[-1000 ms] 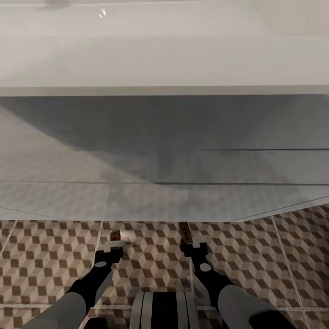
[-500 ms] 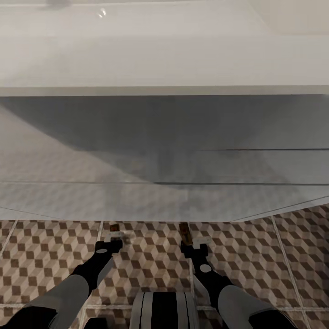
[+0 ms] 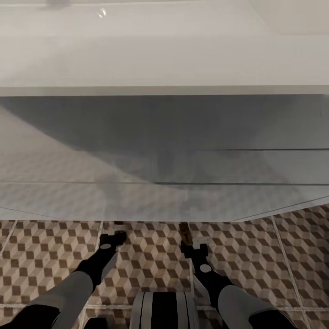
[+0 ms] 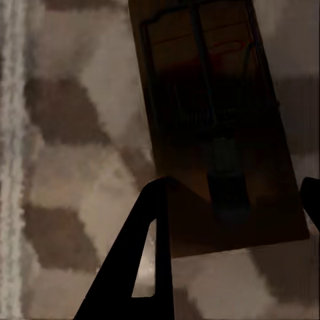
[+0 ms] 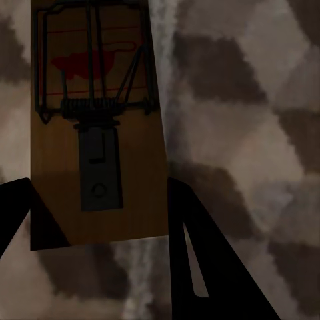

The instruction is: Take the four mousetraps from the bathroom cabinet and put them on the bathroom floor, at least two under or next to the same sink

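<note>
One mousetrap (image 4: 200, 100), a tan board with a dark wire spring, sits between the fingers of my left gripper (image 4: 233, 190), low over the bathroom floor (image 3: 45, 256). In the head view that left gripper (image 3: 114, 236) is at the front edge of the white bathroom sink (image 3: 164, 64), and only a sliver of its mousetrap (image 3: 119, 223) shows. My right gripper (image 3: 194, 247) is shut on a second mousetrap (image 3: 184, 230), which points toward the sink. Up close, this mousetrap (image 5: 93, 100) shows a red spot and fills the gap of the right gripper (image 5: 99, 183). The cabinet is out of view.
The long sink unit spans the whole width ahead, and its glossy underside mirrors the cube-pattern tiles. My own base (image 3: 164, 310) shows at the bottom between the arms. Tiled floor stretches to both sides of the arms.
My left arm has stretched forward and slightly right, carrying its mousetrap up to the sink's front edge and into its shadow. The right arm and its mousetrap have stayed put.
</note>
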Controlling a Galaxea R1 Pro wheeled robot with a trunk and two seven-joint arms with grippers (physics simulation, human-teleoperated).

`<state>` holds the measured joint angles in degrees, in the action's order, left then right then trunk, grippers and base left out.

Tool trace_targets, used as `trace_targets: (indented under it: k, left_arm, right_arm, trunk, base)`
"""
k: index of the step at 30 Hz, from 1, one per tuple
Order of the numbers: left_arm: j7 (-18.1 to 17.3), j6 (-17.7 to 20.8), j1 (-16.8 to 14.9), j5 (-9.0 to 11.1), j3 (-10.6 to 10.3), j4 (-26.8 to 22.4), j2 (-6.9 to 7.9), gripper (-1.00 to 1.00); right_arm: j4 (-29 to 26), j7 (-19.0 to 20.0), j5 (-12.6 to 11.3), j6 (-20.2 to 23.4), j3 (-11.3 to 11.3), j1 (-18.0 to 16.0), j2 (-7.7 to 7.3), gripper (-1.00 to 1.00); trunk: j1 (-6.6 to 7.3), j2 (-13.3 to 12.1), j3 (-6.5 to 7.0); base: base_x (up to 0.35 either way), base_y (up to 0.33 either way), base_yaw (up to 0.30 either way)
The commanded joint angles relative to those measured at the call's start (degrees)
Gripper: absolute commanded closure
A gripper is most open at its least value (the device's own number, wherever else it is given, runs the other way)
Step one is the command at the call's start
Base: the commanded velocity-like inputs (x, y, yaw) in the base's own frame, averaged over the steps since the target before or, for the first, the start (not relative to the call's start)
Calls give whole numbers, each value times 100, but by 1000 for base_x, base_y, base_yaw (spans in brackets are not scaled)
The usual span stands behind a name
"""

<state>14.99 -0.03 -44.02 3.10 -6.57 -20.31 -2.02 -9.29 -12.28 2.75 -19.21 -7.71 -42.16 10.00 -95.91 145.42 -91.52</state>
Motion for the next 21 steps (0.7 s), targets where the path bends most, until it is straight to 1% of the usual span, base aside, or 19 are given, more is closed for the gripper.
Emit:
trace_targets:
  k: [1, 4, 6, 11, 16, 20, 21]
  left_arm:
    - [52, -11, -2, 23, -48, -29, -17, 100]
    - [71, -32, -2, -59, -53, -131, -79, 100]
    - [81, -39, -2, -216, -55, -203, -115, 100]
    - [90, -56, -2, -449, -55, -236, -136, 100]
    - [92, -87, -2, -508, -55, -126, -137, 100]
    - [89, -161, -2, -519, -59, 168, -131, 100]
    - [87, -250, -2, -523, -58, 302, -130, 100]
  right_arm:
    - [7, -79, 15, -4, -46, -3, 0, 100]
    - [7, -77, 15, -4, -42, -3, 0, 100]
    - [7, -78, 15, -4, -39, -6, 0, 100]
    - [7, -75, 15, -4, -39, -4, 0, 100]
    - [45, -74, 15, -4, -38, -3, 0, 100]
    - [140, -73, 15, -4, -37, -4, 0, 100]
    - [159, -73, 15, -4, -37, -7, 0, 100]
  trunk:
    - [1, 1, -3]
    - [1, 1, -3]
    - [1, 1, -3]
    - [1, 1, -3]
    - [1, 1, -3]
    - [1, 1, -3]
    - [1, 1, -3]
  base:
    - [0, 0, 0]
    - [0, 0, 0]
    - [0, 0, 0]
    - [0, 0, 0]
    - [0, 0, 0]
    - [0, 0, 0]
    - [0, 0, 0]
